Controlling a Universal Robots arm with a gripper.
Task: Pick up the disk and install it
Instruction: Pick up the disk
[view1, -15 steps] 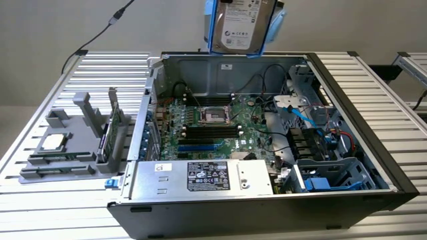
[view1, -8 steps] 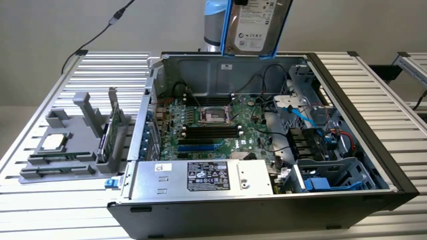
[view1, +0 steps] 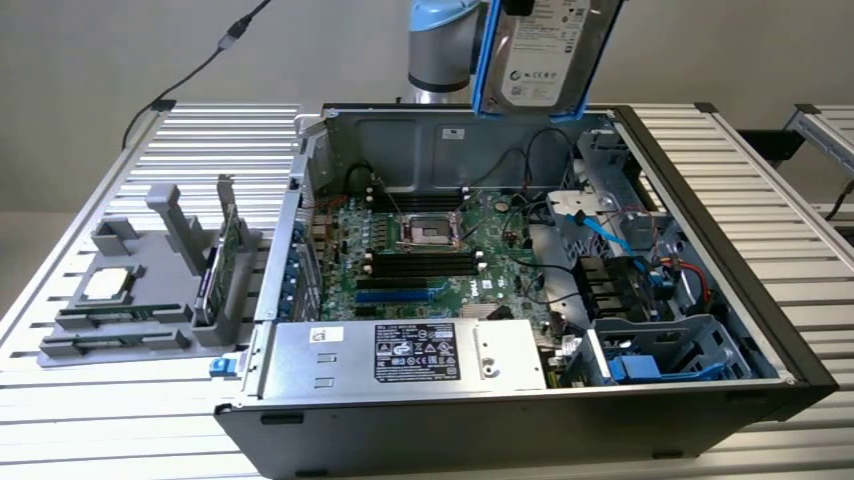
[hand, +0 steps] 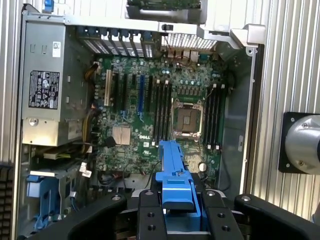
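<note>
Above the slatted table (view1: 94, 440), the gripper (hand: 181, 220) is clamping the disk (view1: 541, 60) in half-closed jaws, hanging it lengthwise straight below itself over the open computer case (view1: 507, 440).

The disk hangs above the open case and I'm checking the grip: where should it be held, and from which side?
At the top end of its blue carrier bracket, from above: the disk hangs upright, so its flat faces suit the gripper, as held now.
</note>
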